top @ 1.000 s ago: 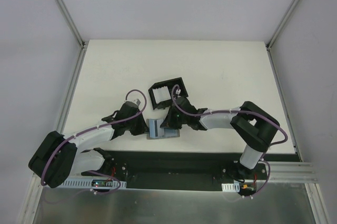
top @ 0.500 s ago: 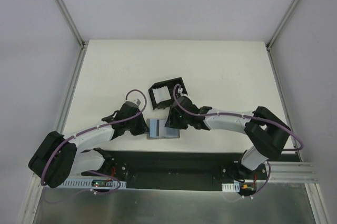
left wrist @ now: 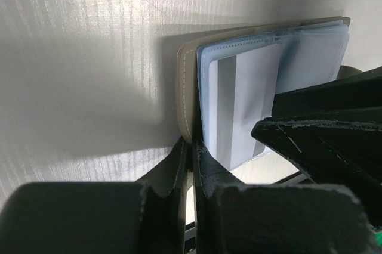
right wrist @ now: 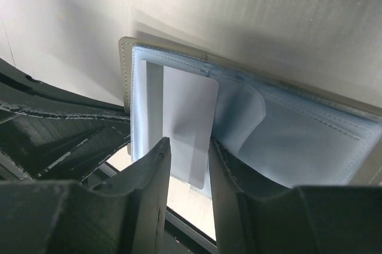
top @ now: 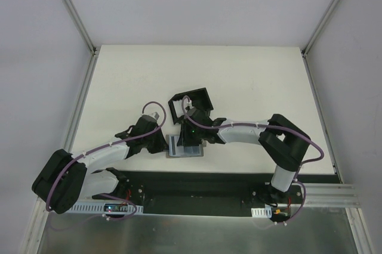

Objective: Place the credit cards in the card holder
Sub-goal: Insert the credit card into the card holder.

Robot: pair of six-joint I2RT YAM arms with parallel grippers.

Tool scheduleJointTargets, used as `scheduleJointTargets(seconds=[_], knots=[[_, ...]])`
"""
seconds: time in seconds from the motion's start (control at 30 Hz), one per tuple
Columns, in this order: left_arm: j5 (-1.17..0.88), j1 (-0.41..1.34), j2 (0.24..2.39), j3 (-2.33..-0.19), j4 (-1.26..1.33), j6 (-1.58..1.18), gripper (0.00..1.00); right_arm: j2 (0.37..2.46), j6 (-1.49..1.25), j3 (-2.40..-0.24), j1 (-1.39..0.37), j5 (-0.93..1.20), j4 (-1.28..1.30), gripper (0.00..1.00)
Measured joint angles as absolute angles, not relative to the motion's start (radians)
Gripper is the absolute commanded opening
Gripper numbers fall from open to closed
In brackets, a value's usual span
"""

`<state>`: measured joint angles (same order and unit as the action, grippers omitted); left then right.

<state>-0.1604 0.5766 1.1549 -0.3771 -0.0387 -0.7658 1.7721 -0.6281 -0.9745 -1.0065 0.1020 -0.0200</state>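
An open beige wallet (top: 175, 145) with pale blue pockets (right wrist: 298, 141) lies near the table's front edge. A credit card (right wrist: 188, 105), looking pale here, lies in its left pocket and sticks out toward the near side; it also shows in the left wrist view as the credit card (left wrist: 253, 99). My left gripper (top: 165, 145) (left wrist: 192, 146) is shut on the wallet's beige left edge (left wrist: 188, 87). My right gripper (top: 190, 145) (right wrist: 188, 142) hovers open over the wallet, one finger at each long side of the card. The black card holder (top: 191, 94) stands just behind.
The table's front edge and the black base rail (top: 197, 185) run directly below the wallet. My right gripper's dark fingers (left wrist: 322, 129) crowd the wallet's right half in the left wrist view. White tabletop (top: 256, 81) stretches behind and to both sides.
The right arm has shifted and turned slightly, still over the wallet. Its jaws went from shut to wide, then narrowed around the card. The left gripper and the wallet have stayed put.
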Motion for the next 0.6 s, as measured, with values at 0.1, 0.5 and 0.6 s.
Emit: scheduleJointTargets(seconds=[0.1, 0.5, 0.6], knots=[[-0.160, 0.577, 1.151, -0.377, -0.043, -0.766, 0.00, 1.782, -0.609, -0.996, -1.011, 0.112, -0.010, 0.30], [-0.156, 0.576, 1.142, -0.377, -0.054, -0.759, 0.00, 1.784, -0.586, -1.046, -1.024, 0.118, 0.052, 0.34], [-0.156, 0.576, 1.136, -0.377, -0.057, -0.758, 0.00, 1.784, -0.585, -1.046, -1.028, 0.117, 0.062, 0.40]])
